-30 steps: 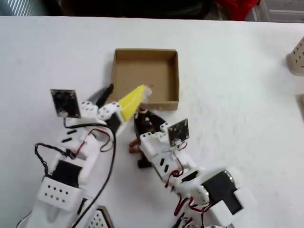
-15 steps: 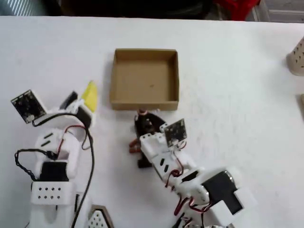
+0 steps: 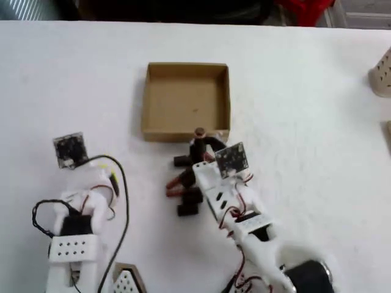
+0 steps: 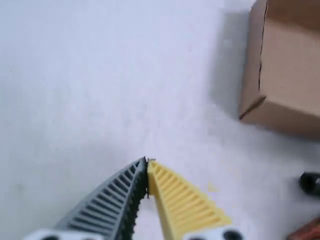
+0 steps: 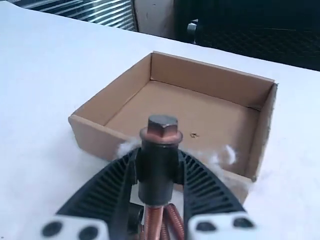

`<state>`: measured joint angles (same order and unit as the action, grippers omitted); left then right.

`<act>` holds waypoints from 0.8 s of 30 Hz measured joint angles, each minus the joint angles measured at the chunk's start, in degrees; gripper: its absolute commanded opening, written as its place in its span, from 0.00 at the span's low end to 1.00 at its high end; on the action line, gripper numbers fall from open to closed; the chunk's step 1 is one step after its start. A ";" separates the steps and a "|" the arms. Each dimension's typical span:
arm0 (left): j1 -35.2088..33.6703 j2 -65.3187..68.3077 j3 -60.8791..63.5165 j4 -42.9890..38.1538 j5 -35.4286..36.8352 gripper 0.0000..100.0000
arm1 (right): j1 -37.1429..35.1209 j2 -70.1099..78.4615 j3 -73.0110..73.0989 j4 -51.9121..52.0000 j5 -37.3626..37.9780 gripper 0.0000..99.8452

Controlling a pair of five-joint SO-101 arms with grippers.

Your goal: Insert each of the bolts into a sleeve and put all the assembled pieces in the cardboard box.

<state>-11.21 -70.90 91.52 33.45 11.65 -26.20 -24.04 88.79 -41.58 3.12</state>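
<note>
The right gripper (image 5: 157, 155) is closed partway, its black fingers (image 5: 200, 185) clamped on either side of a black sleeve (image 5: 156, 172) held upright. A copper bolt (image 5: 161, 131) sits in the sleeve, its flanged hex head standing proud of the top rim; its shank shows below the sleeve. Just ahead of the gripper lies the box (image 5: 212, 84), brown cardboard, open at the top. In the high view this gripper (image 3: 201, 146) hangs just short of the box's near wall (image 3: 186, 132), with the bolt head close to that wall. Behind and beneath the fingers, loose bolts (image 3: 178, 183), copper and threaded, lie flat on the table (image 3: 305, 91) among loose sleeves (image 3: 183, 161), short black cylinders.

The left gripper (image 4: 146, 162) is closed, its grey and yellow toothed fingers meeting at the tips with nothing between them, over bare table. A corner of the box (image 4: 280, 65) stands ahead of it on the yellow finger's side, apart from the tips; a loose sleeve (image 4: 310, 182) lies on that same side.
</note>
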 measured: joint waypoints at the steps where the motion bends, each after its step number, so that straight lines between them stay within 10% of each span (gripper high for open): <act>1: 0.00 0.00 0.70 0.26 -2.20 0.02 | 0.62 -2.73 0.09 3.16 0.00 0.02; 12: 0.00 -0.18 1.41 0.26 -6.24 0.02 | 2.64 -22.15 -17.93 58.11 0.00 0.02; 24: 0.00 -0.18 1.41 0.26 -6.24 0.02 | 8.26 -3.16 -44.22 69.19 0.00 0.02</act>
<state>-11.21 -71.08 92.92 33.71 5.41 -17.93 -27.21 44.57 27.60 3.12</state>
